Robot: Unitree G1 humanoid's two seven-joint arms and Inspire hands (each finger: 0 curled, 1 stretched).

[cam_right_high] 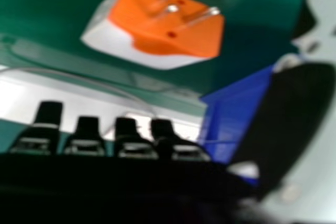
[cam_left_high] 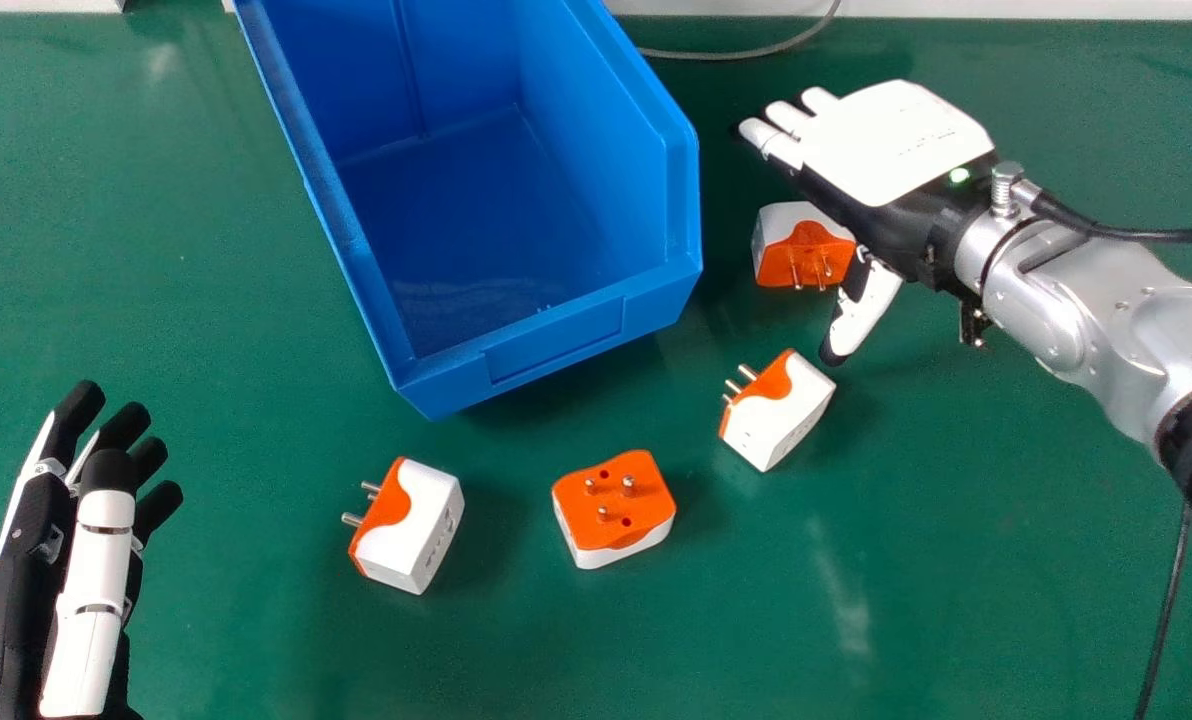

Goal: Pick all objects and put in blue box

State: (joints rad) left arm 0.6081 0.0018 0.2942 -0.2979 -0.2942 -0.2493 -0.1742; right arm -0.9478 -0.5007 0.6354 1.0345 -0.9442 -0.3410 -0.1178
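Observation:
In the head view the blue box [cam_left_high: 516,230] stands at the top centre. My right hand [cam_left_high: 886,145] is right of it, palm down, fingers straight and thumb spread, above an orange and white adapter [cam_left_high: 806,248]. The right hand view has that adapter [cam_right_high: 163,24] beyond my fingertips, and the thumb of my right hand [cam_right_high: 289,114] before the blue box [cam_right_high: 241,98]. Three more adapters lie below the box: one [cam_left_high: 778,408] near my thumb, one [cam_left_high: 616,508] pins up in the middle, one [cam_left_high: 411,525] farther left. My left hand [cam_left_high: 91,560] is held open at the lower left.
The green table [cam_left_high: 186,290] carries everything. A grey cable [cam_left_high: 756,52] curves behind the box, near a white edge [cam_left_high: 1006,8] at the back. A black cable [cam_left_high: 1168,600] runs down at the right, below my right forearm.

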